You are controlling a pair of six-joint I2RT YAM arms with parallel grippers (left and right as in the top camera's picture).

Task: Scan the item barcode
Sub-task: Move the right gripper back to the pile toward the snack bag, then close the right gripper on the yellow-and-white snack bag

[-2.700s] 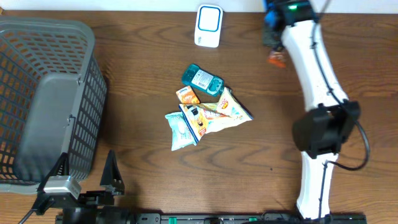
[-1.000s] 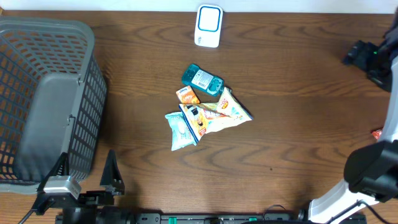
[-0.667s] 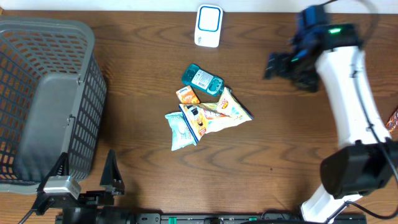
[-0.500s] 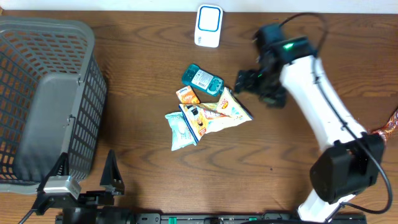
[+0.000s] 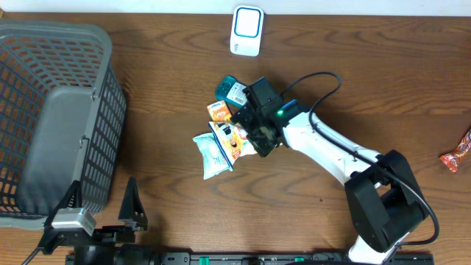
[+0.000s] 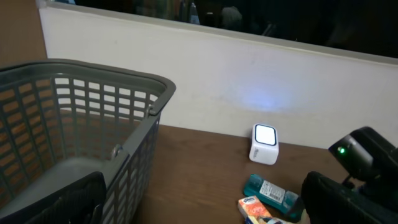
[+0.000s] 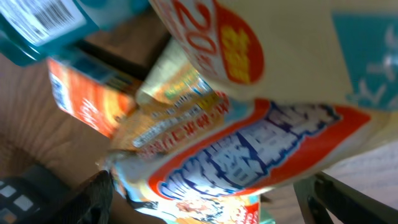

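A pile of packets lies mid-table: a teal pack (image 5: pixel 230 89) with a barcode label, a small orange box (image 5: pixel 218 111), and snack bags (image 5: pixel 215 149). My right gripper (image 5: pixel 257 126) is down on this pile. In the right wrist view its open fingers straddle an orange-and-blue printed snack bag (image 7: pixel 267 155), right gripper (image 7: pixel 205 208) just above it; a cream bag (image 7: pixel 249 50), the teal pack (image 7: pixel 40 25) and the orange box (image 7: pixel 87 93) lie beyond. The white scanner (image 5: pixel 247 31) stands at the far edge. My left gripper (image 6: pixel 199 214) hangs open and holds nothing, near the table's front left.
A grey mesh basket (image 5: pixel 59 118) fills the left side of the table. An orange-wrapped candy (image 5: pixel 458 151) lies at the right edge. The right arm (image 5: pixel 331 151) stretches diagonally from the front right to the pile. The scanner (image 6: pixel 263 143) glows in the left wrist view.
The right arm swung from the far right side leftward and came down onto the pile. The snack bags shifted slightly. The left arm has not moved.
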